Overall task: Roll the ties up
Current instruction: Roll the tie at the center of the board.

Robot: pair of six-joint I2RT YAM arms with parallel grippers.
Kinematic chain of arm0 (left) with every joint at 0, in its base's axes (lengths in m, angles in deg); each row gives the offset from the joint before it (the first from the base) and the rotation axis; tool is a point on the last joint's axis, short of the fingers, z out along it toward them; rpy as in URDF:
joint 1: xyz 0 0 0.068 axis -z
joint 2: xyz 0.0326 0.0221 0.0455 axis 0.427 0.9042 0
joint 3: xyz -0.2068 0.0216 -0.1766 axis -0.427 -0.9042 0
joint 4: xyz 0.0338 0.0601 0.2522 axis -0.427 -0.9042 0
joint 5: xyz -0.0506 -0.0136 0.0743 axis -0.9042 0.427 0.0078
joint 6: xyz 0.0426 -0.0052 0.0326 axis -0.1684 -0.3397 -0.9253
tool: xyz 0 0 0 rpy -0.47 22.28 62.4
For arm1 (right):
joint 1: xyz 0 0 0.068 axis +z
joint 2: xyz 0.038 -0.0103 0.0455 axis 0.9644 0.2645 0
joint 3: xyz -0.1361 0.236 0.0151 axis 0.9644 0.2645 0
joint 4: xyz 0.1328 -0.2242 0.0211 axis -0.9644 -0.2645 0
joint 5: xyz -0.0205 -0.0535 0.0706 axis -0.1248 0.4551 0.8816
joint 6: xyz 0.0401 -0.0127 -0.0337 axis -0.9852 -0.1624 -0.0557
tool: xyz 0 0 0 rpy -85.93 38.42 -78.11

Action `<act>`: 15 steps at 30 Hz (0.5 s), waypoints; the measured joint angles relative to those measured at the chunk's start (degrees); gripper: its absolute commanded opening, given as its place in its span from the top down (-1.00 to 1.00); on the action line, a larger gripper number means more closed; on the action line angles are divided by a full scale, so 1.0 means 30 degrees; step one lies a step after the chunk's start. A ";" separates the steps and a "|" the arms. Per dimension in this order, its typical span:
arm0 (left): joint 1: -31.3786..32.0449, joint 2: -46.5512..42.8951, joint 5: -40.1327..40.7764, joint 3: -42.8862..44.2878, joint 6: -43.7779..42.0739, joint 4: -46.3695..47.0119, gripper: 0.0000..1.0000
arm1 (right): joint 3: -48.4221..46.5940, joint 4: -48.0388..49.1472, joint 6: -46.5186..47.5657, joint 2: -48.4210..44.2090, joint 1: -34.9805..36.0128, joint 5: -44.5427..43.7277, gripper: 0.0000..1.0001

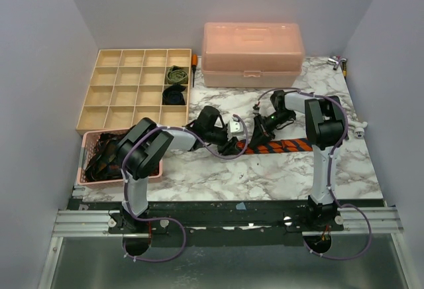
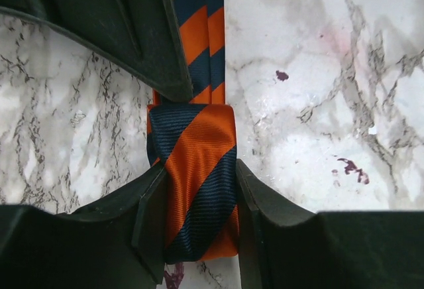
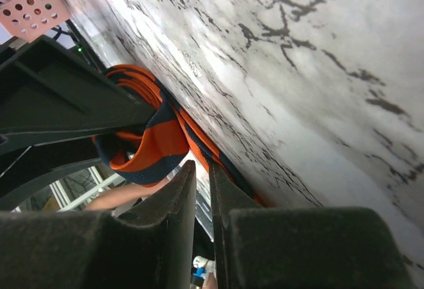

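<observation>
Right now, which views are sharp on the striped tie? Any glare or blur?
Left wrist: striped tie crisp, weave readable; left fingers dark, underexposed. Right wrist: marble table smeared, with a glare patch; right fingers soft. Top external: even light, tie small and partly hidden.

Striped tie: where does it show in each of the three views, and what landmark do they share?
Top external: tie lies flat, right of centre.
Left wrist: tie at centre, its folded end between the left gripper fingers, with the tail running to the top edge.
Right wrist: tie left of centre, a loop just above the right gripper.
Shared landmark: the marble table.
</observation>
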 measured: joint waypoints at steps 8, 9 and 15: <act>0.0291 0.0772 0.1093 0.1392 -0.1712 -0.2237 0.37 | -0.0619 -0.0780 0.0430 -0.0124 0.0029 -0.0306 0.22; 0.0335 0.0809 0.1188 0.1530 -0.1843 -0.2419 0.37 | -0.0627 -0.0816 0.0576 -0.0255 0.0022 -0.0306 0.16; 0.0517 0.0874 0.1428 0.1887 -0.2514 -0.3126 0.38 | -0.0619 -0.0801 0.1406 -0.1392 -0.0022 -0.0386 -0.05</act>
